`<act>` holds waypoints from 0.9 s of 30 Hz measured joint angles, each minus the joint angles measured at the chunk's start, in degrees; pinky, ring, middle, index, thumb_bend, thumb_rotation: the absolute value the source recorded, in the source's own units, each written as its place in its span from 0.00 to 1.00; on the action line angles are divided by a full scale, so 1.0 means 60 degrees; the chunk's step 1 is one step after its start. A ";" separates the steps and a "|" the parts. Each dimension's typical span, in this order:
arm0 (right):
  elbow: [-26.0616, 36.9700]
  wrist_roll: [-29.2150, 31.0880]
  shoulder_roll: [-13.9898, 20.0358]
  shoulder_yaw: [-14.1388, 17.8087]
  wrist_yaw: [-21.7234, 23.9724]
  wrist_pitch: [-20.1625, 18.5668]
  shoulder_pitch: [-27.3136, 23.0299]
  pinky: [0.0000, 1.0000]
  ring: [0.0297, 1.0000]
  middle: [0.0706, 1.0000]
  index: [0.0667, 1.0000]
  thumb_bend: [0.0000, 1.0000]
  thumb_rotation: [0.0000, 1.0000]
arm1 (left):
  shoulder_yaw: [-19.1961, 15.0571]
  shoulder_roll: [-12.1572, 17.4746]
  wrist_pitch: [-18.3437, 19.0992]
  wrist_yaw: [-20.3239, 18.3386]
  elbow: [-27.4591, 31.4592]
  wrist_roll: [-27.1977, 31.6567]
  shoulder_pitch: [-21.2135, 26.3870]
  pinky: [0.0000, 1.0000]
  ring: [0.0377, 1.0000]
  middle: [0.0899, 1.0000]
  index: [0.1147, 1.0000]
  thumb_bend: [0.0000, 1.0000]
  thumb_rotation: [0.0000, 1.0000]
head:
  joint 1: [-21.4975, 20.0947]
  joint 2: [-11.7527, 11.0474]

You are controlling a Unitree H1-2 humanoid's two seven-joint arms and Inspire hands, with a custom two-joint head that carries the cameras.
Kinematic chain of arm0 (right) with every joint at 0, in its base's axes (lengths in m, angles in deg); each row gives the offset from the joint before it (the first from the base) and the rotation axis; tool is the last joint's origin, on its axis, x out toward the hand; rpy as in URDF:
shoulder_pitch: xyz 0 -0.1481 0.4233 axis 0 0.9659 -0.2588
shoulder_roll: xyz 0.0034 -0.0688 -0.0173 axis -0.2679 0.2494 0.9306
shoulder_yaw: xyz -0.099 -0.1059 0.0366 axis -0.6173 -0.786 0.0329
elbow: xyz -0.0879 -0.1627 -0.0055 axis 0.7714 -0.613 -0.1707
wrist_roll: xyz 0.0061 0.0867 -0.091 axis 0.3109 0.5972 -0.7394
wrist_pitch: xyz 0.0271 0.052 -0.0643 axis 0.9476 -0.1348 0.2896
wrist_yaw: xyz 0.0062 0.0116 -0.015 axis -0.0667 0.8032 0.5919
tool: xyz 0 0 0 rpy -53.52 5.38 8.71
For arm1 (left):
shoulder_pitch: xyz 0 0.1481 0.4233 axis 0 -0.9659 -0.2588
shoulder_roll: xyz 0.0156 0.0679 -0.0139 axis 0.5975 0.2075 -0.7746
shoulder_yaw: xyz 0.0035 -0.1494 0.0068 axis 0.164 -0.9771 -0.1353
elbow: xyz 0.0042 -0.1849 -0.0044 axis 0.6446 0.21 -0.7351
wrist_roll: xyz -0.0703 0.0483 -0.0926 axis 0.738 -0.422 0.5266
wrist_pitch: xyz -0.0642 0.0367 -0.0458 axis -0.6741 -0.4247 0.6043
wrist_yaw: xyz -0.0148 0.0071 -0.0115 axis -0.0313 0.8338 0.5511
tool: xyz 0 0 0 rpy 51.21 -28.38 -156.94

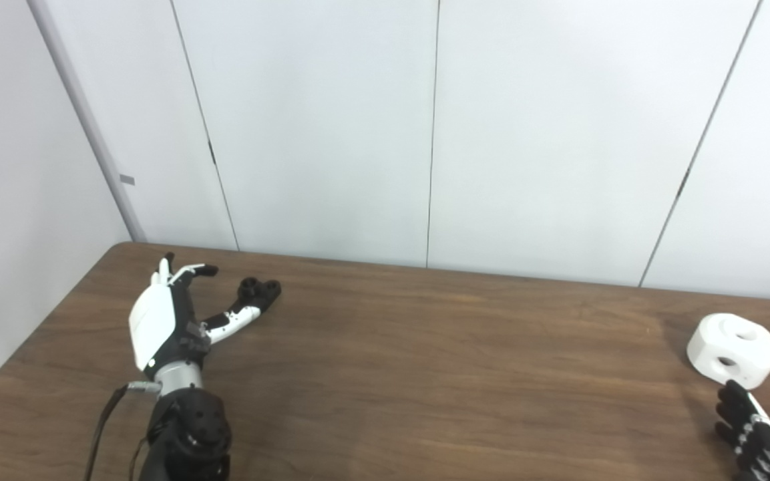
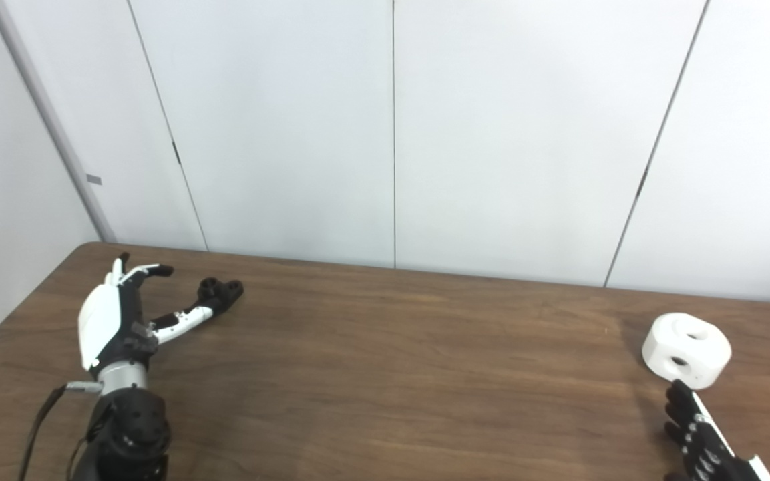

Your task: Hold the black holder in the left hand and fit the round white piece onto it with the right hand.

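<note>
Approach stage, with nothing yet grasped by either hand.

Left hand [image 1: 171, 314]: low over the desk [image 1: 425, 374] at its far left corner, palm edge-on to the camera, fingers spread and extended toward the wall, thumb stretched out to the right. It holds nothing. The thumb tip lies at, or just beside, the black holder [image 1: 260, 290]; contact cannot be confirmed from either view. The holder is a small dark part with round recesses on top, lying on the desk near the back edge.

Right hand [image 2: 702, 437]: entering at the lower right corner, mostly cut off by the frame. Dark fingers point up toward the round white piece [image 2: 687, 349]. Whether the hand is wide or narrow cannot be told. Its fingertips are just short of the piece and appear not to touch it.

The white piece sits on the desk at the far right, well apart from the holder, with one hole in its top face and another in its side.

Assessment: both pick-ups are outstanding. The left hand needs to bring its fingers around the holder and close; the right hand needs to advance, straddle the white piece and close. Only then can the two be brought together at mid-desk.
</note>
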 measured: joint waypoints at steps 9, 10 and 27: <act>-0.0271 0.0174 0.0203 0.0039 0.0168 0.0230 -0.0071 1.00 1.00 1.00 1.00 1.00 0.67 | 0.0282 0.0101 0.0058 0.0203 -0.1490 0.0070 0.0411 1.00 1.00 1.00 0.69 0.97 0.30 | 0.0323 -0.0044; -0.0263 0.0172 0.0201 0.0049 0.0162 0.0203 -0.0068 1.00 1.00 1.00 1.00 1.00 0.66 | 0.0331 0.0133 0.0054 0.0223 -0.1591 0.0070 0.0429 1.00 1.00 1.00 0.68 0.97 0.29 | 0.0323 -0.0044; -0.0211 0.0370 0.0164 0.0185 0.0067 -0.0036 -0.0020 1.00 1.00 1.00 1.00 1.00 0.65 | 0.0866 0.0314 0.0392 0.0787 -0.3252 0.0023 0.1188 1.00 1.00 1.00 0.73 1.00 0.33 | 0.0586 -0.0205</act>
